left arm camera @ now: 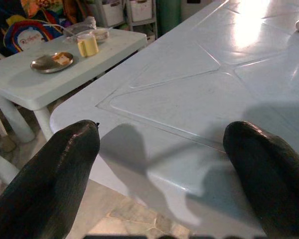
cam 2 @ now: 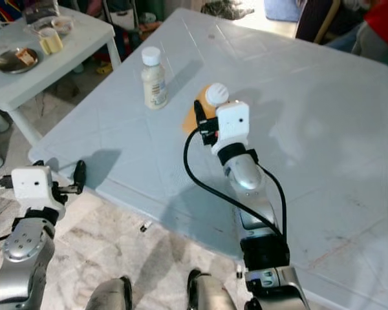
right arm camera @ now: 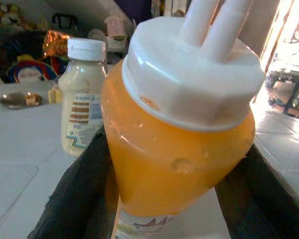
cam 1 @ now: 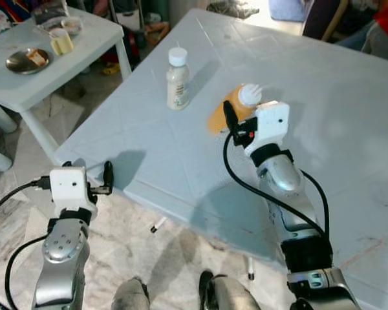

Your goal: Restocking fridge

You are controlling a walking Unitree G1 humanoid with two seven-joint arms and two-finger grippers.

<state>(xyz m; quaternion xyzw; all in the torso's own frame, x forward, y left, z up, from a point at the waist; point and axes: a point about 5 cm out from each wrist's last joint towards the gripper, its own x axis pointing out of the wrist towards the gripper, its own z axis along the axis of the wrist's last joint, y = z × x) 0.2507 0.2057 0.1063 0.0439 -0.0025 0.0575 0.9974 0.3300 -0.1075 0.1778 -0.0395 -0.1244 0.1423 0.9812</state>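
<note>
An orange juice bottle with a white cap is held tilted over the big white table. My right gripper is shut on it, a black finger pressed to each side of its body. A cream-coloured bottle with a white lid and a label stands upright a little to the left and farther back, also seen just behind the orange bottle in the right wrist view. My left gripper hangs open and holds nothing, just off the table's near left corner.
A smaller white table at the far left carries a metal plate, a yellow cup and a bowl. A person's clothing shows at the far right. Marble floor lies below the table edge.
</note>
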